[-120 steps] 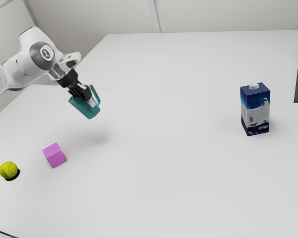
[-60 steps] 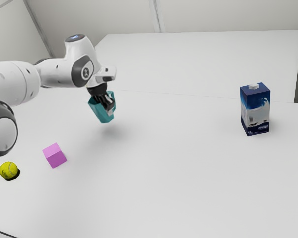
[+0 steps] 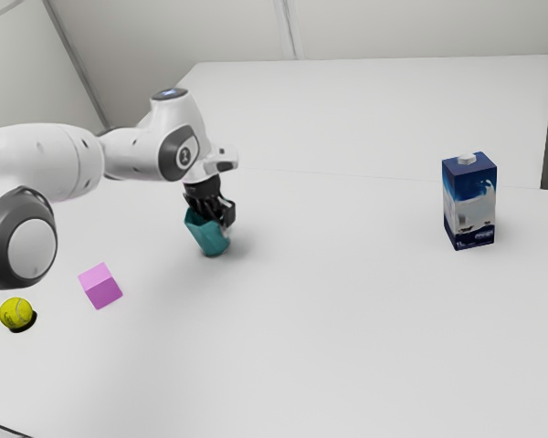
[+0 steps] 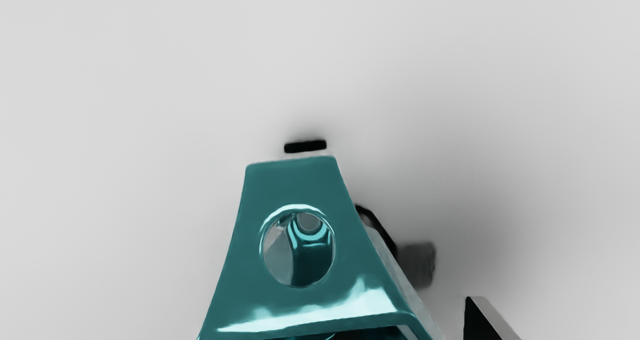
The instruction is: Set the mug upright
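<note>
Two views sharing mug (image 3: 207, 239) and table (image 3: 347, 338)
Exterior view: well back at the arm's (image 3: 132, 153) side, angled down across the table; wrist view: at the arm's end, close to the mug, facing the table.

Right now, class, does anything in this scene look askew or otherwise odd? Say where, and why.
Yes: the teal mug at the hand looks askew. It leans, its base toward the exterior view's right, rather than sitting upright. The carton, by contrast, stands straight.
</note>
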`<state>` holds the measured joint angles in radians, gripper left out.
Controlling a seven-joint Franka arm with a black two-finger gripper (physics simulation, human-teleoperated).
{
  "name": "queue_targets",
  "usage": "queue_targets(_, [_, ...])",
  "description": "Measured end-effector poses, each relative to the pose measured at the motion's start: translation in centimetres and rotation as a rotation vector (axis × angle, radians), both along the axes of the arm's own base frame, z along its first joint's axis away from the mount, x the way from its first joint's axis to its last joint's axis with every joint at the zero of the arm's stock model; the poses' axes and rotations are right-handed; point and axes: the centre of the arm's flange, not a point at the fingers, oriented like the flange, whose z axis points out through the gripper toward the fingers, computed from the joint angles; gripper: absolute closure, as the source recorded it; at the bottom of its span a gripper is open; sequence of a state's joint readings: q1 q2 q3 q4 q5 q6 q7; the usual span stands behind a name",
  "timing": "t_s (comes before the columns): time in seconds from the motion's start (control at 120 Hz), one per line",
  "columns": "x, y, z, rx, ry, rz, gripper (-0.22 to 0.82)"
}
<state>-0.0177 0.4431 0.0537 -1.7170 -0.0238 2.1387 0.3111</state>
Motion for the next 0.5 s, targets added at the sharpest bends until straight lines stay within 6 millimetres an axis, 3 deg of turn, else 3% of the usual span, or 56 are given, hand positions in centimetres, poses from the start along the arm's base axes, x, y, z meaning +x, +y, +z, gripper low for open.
queue_targets(0.15, [0.0,-0.1,0.2,-0.004,0.001,0.032,0.23])
queue_targets(0.233, [0.0,-0.4,2.2,-0.006,-0.022,0.042,0.15])
queue_targets(0.333, [-0.8,-0.9,7.8,-0.011,-0.058,0.049,0.1])
queue_targets(0.5, [-2.1,-4.4,22.6,-0.042,-0.136,0.025,0.04])
